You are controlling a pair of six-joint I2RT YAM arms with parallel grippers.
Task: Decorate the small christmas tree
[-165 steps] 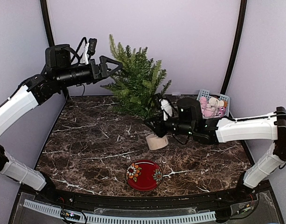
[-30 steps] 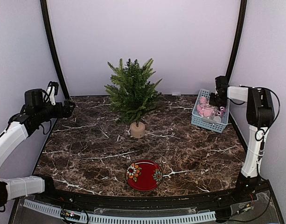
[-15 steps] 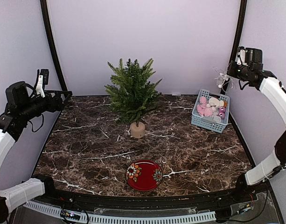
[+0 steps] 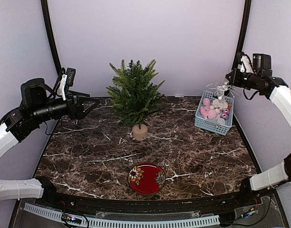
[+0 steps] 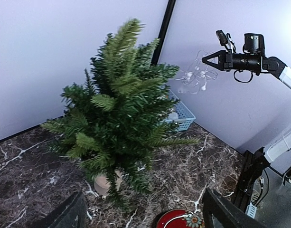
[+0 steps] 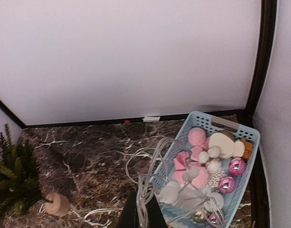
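Observation:
The small christmas tree (image 4: 135,94) stands upright on its light stump (image 4: 139,132) at the back middle of the marble table. My left gripper (image 4: 91,104) hovers to its left at branch height, open and empty. In the left wrist view its dark fingers (image 5: 65,216) frame the tree (image 5: 120,95). My right gripper (image 4: 229,78) is high at the back right, shut on a clear string of lights with white balls (image 4: 222,88). The string (image 6: 146,186) hangs from the gripper (image 6: 140,214) over the basket's back edge.
A light blue basket (image 4: 223,129) at the back right holds pink, white and shiny pink baubles (image 6: 237,166). A red flowered plate (image 4: 146,178) lies near the front middle. Lilac walls and black corner poles (image 4: 51,45) enclose the table.
My right gripper rose from the basket with the light string, then came down and left a little. My left arm swung right toward the tree, its jaws slightly narrower.

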